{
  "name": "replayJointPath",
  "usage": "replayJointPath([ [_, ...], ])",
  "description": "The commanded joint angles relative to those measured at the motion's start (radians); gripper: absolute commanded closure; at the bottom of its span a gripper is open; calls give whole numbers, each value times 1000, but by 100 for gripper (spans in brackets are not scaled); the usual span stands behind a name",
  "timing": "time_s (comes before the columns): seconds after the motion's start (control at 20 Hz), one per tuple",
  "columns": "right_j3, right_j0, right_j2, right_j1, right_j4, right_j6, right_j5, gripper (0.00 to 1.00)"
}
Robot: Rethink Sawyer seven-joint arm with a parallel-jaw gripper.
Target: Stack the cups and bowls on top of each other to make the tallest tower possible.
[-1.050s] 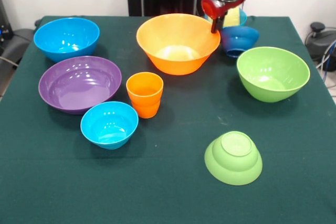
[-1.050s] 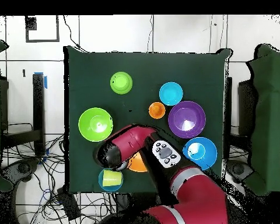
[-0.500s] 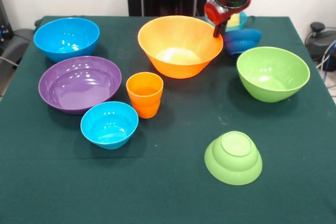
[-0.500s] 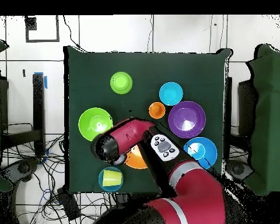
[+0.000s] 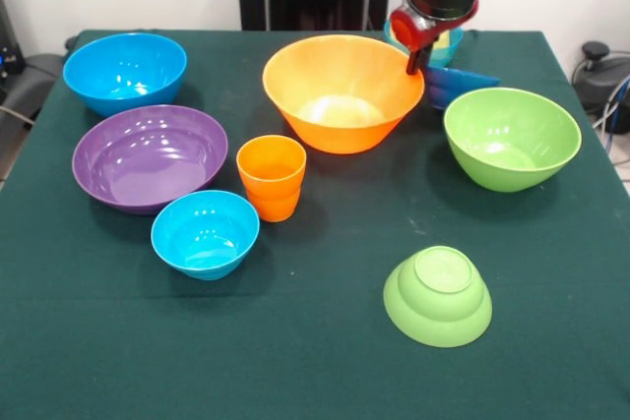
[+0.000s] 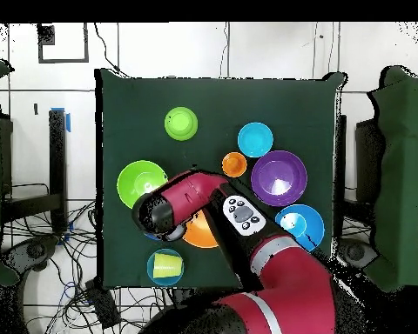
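Orange, our large bowl (image 5: pixel 342 90) sits beside the dark blue bowl (image 5: pixel 461 84). Our jaws are closed.

Arm (image 6: pixel 195 204) covers most of the large orange bowl (image 6: pixel 200 235) and the dark blue bowl (image 5: pixel 459 86) overhead; in front view the wrist hides the pale yellow cup (image 5: pixel 440 44); fingers closed.

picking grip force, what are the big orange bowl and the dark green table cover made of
The big orange bowl looks like glossy moulded plastic: bright highlights on its inner wall and a thin, even rim. The dark green table cover looks like matte woven cloth or felt: no shine, and it drapes softly at the edges. Neither is certain from looks alone.
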Motion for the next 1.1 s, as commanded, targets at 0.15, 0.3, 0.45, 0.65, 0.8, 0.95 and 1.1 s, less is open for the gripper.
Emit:
replayJointPath([
  [0.15,-137,7,68,70,-2,-184,65,100],
  [0.3,-170,9,76,70,-3,-221,112,100],
  [0.45,-190,7,81,64,-4,-239,143,100],
  [0.65,-210,4,91,68,-12,-261,164,0],
  [0.8,-229,2,100,76,-20,-277,173,0],
  [0.95,-244,-4,110,84,-30,-296,179,0],
  [1.1,-251,-9,122,92,-42,-303,171,0],
])
